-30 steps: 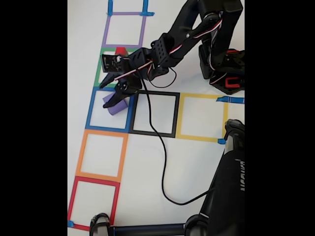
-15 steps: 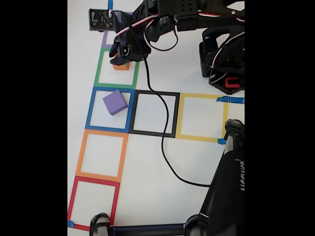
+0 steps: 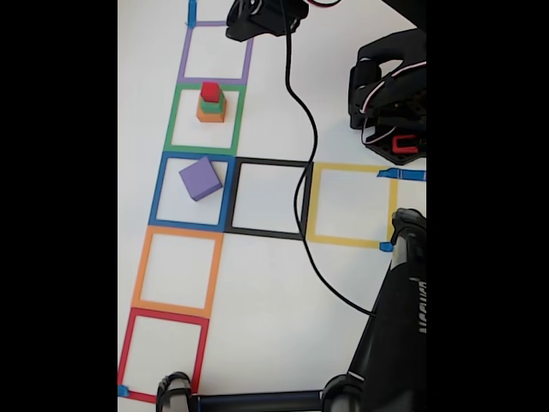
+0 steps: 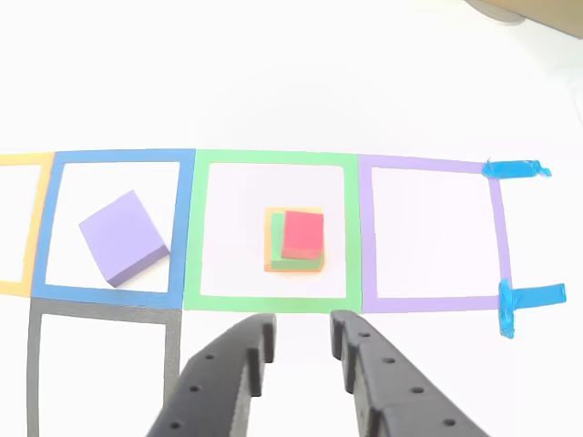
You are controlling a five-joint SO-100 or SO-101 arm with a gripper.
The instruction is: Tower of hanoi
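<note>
above the near edge of the green tape square (image 4: 270,235), the jaws (image 4: 299,339) hang parted by a narrow gap with nothing between them and nothing touching them, their two dark perforated fingers (image 4: 228,373) reaching up from the bottom of the other view. a second ago the arm was bent low over the blue tape square (image 3: 192,192) with its jaws at the purple block (image 3: 201,178); half a second ago it had swung over to the small stack in the green square; now it has lifted off and pulled back toward the top of the fixed view, where part of the arm (image 3: 262,17) shows against the purple tape square (image 3: 215,51). the purple block sits alone, turned askew, inside the blue square, unmoved between the last two moments. in the green square next to it the orange block (image 3: 210,113) carries the green block (image 3: 212,104), and the red block (image 3: 210,90) tops them, a neat three-high stack that looks untouched by the retreat. judged from this, the largest piece is set on its own square and the three smaller ones wait to be shifted, so the puzzle appears to be mid-way. a black cable (image 3: 304,172) trails across the white desk (image 3: 257,292), over the black tape square (image 3: 272,199) beside the yellow tape square (image 3: 352,206).
</note>
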